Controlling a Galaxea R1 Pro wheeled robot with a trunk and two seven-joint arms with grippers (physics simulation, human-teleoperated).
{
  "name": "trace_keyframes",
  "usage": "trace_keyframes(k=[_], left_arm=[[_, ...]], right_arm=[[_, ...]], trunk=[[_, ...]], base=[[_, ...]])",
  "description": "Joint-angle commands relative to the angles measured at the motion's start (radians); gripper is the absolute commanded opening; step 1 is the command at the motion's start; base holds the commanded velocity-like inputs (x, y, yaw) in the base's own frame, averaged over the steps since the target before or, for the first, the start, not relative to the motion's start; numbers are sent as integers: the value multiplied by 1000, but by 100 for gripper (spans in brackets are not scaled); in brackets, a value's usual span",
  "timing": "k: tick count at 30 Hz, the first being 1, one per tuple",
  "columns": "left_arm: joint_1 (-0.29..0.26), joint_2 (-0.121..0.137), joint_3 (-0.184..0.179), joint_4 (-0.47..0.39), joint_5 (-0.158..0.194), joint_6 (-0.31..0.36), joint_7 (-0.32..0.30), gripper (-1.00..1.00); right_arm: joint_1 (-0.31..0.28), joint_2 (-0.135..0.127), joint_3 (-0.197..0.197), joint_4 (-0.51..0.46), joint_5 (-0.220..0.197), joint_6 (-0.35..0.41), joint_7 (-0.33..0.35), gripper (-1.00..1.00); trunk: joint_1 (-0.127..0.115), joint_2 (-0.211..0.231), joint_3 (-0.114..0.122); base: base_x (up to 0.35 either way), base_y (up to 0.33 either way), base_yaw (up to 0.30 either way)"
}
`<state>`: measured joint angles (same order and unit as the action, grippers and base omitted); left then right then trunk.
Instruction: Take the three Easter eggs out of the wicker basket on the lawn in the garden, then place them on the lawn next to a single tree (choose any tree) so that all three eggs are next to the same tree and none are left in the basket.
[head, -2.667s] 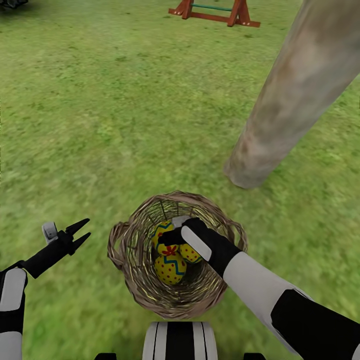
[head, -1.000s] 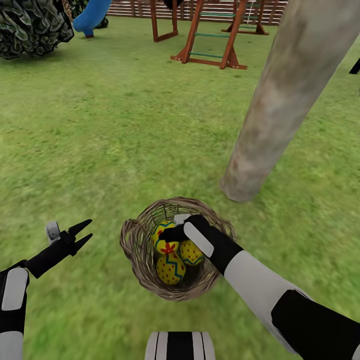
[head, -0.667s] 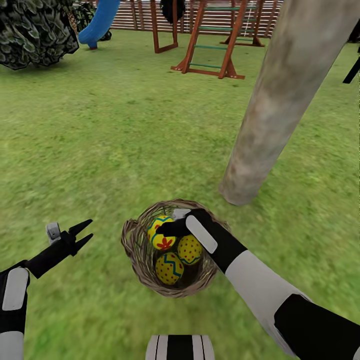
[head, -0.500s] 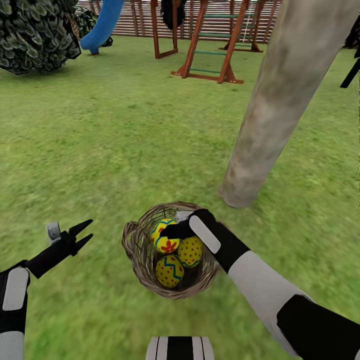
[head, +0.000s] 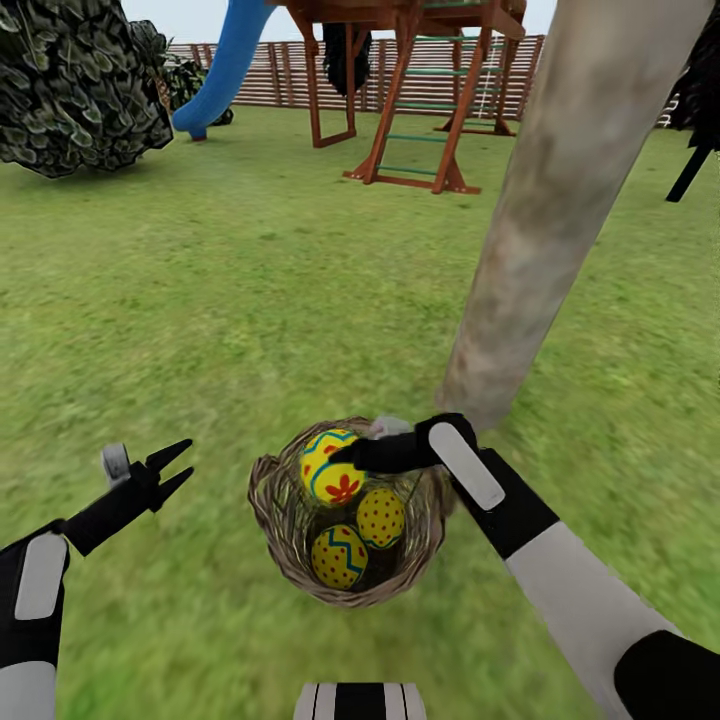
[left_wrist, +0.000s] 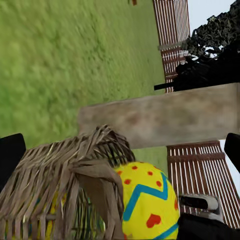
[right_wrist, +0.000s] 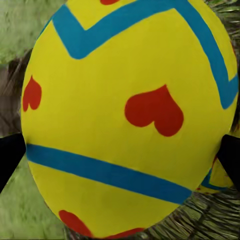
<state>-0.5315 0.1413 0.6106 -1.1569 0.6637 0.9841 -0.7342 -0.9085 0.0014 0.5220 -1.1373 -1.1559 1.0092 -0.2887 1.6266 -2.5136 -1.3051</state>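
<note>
Yellow shell with red hearts and blue zigzags fills the space between our right claw's (head: 345, 462) two dark tips in the right wrist view: the claw is closed onto the flowered egg (head: 332, 467). Half a second ago that egg sat lower, nested among the others; now it has risen to rim height of the wicker basket (head: 275, 520), on the basket's far-left side, and our forearm has swung up with it. We judge the first egg is on its way out, though it is not yet clear of the rim.

Counting: three Easter eggs in all. One is in the claw; two lie in the basket, the dotted egg (head: 381, 516) to the right and the zigzag egg (head: 338, 556) nearest us. None is on the lawn (head: 200, 320) yet.

One basket stands on the grass just in front of our base. One thick grey-brown tree (head: 560, 200) rises just beyond it to the right, its foot near the basket, so the drop spot is a short reach away.

Our left claw (head: 182, 465) hovers over the grass left of the basket, its two tips wide apart, holding nothing.
</note>
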Motion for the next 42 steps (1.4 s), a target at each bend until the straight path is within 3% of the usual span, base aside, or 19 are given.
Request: trace_keyframes(k=[1,3,5,6,10,12,15,17,21,23,28,38,42], left_arm=[[-1,0,2,0,-4,4,-5,100],[-1,0,2,0,-4,4,-5,100],[-1,0,2,0,-4,4,-5,100],[-1,-1,1,0,-4,4,-5,100],[-1,-13,0,1,-4,0,-9,100],[-1,-14,-6,0,-4,-1,-15,100],[-1,-13,-91,-4,0,-3,-18,100],[-1,-14,-117,-12,1,-4,-21,100],[-1,-10,-125,-15,1,-4,-157,100],[-1,-9,-126,-16,1,-4,-174,100],[-1,-3,-126,-17,1,-4,-179,100],[-1,-8,-125,-17,1,-4,-185,100],[-1,-7,-123,-15,1,-4,-251,100]], right_arm=[[9,-19,1,-45,-38,2,-10,-100],[19,-59,1,-123,-81,2,-10,-100],[28,-111,2,-188,-155,2,-10,-100],[30,-154,2,-233,-211,2,-10,-100],[39,-244,3,-301,-338,2,-2,-100],[53,-271,3,-303,-346,2,74,-100],[66,-306,4,-305,-340,1,270,-100],[80,-324,5,-305,-337,1,393,-100],[83,-396,6,-308,-337,0,588,-100],[83,-413,5,-308,-337,-1,655,-100],[84,-460,3,-306,-337,-6,676,-100],[97,-466,3,-305,-337,-7,695,-100],[108,-483,1,-301,-335,-12,695,-100]], trunk=[[-1,0,3],[-1,0,11],[-2,1,19],[-3,1,23],[-5,2,38],[-5,3,46],[-6,3,50],[-6,3,50],[-6,3,50],[-6,3,50],[-6,3,53],[-6,3,64],[-6,3,69]], base=[[0,0,0],[0,0,0],[0,0,0],[0,0,0],[0,0,0],[0,0,0],[0,0,0],[0,0,0],[0,0,0],[0,0,0],[-73,-69,-121],[-202,-176,-202],[-6,-5,-206]])
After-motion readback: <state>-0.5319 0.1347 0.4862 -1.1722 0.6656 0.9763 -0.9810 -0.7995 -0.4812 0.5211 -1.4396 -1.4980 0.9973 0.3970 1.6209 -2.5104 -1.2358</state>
